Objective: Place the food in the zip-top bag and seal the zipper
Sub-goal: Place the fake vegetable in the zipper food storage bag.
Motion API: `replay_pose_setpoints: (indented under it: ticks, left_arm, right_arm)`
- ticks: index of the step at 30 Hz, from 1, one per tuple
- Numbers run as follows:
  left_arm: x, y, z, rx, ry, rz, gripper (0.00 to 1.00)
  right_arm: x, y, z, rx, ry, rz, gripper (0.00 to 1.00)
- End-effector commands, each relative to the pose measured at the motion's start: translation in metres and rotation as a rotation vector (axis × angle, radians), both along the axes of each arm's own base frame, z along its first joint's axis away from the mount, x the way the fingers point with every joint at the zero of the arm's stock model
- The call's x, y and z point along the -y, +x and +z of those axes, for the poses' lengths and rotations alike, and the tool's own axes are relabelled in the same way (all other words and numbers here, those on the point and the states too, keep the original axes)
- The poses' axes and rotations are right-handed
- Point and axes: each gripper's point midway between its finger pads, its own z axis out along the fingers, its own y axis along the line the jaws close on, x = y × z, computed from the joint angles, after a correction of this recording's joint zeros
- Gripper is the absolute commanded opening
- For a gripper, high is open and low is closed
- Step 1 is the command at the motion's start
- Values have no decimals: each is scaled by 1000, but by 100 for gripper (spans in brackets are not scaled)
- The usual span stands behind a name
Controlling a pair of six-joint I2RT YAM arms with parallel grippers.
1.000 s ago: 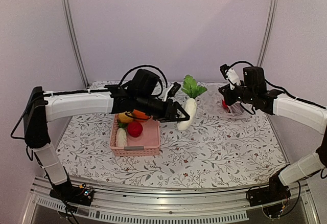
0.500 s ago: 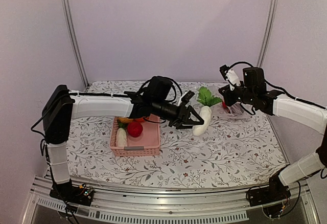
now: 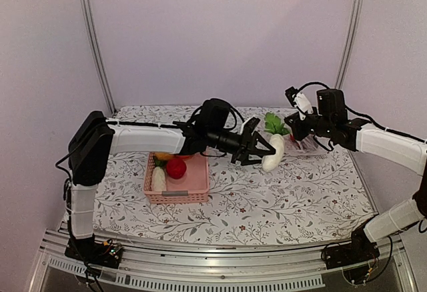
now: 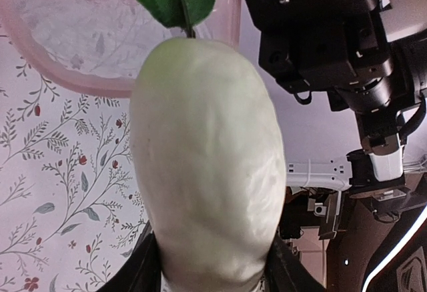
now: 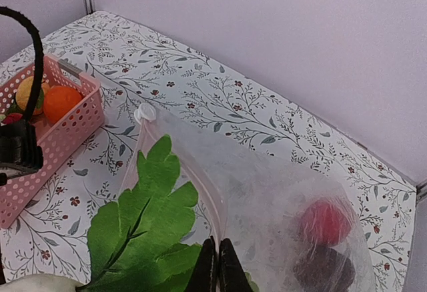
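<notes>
The white radish point(image 3: 273, 153), clamped between the fingers of the left hand point(image 3: 261, 152), has been carried from beside the pink basket point(image 3: 193, 182) across the tabletop point(image 3: 287, 199) to the mouth of the zip-top bag point(image 3: 308, 144); insertion is judged imminent. The right hand point(image 5: 217, 265) is pressed together on the bag's rim, the zipper point(image 5: 200, 195), holding the mouth up. Only the right wrist view shows a red piece point(image 5: 325, 222) and a dark piece point(image 5: 327, 265) inside the bag.

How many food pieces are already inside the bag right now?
2 visible: a red piece and a dark maroon piece just below it, both deep in the zip-top bag. The crinkled plastic could hide more.
</notes>
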Motion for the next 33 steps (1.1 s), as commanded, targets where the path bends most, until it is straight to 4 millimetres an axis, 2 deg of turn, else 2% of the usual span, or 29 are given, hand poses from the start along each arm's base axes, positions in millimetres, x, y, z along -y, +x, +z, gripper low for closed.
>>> replay_pose_setpoints:
  ticks: [1, 9, 18, 26, 28, 33]
  left_arm:
    - [8, 24, 15, -13, -36, 49, 26]
    - [14, 66, 9, -57, -5, 184, 27]
    - [16, 97, -14, -91, 41, 306, 27]
    - [21, 124, -17, -134, -11, 447, 28]
    - [24, 128, -15, -144, -27, 466, 34]
    - [28, 128, 1, -144, -74, 477, 66]
  right_arm:
    - [0, -4, 3, 12, 4, 21, 0]
    - [0, -5, 6, 16, 12, 21, 0]
    - [0, -7, 14, 26, 34, 24, 0]
    - [-11, -13, 8, -20, 67, 73, 0]
    - [-13, -14, 5, -39, 75, 83, 0]
    - [-14, -15, 8, -34, 77, 79, 0]
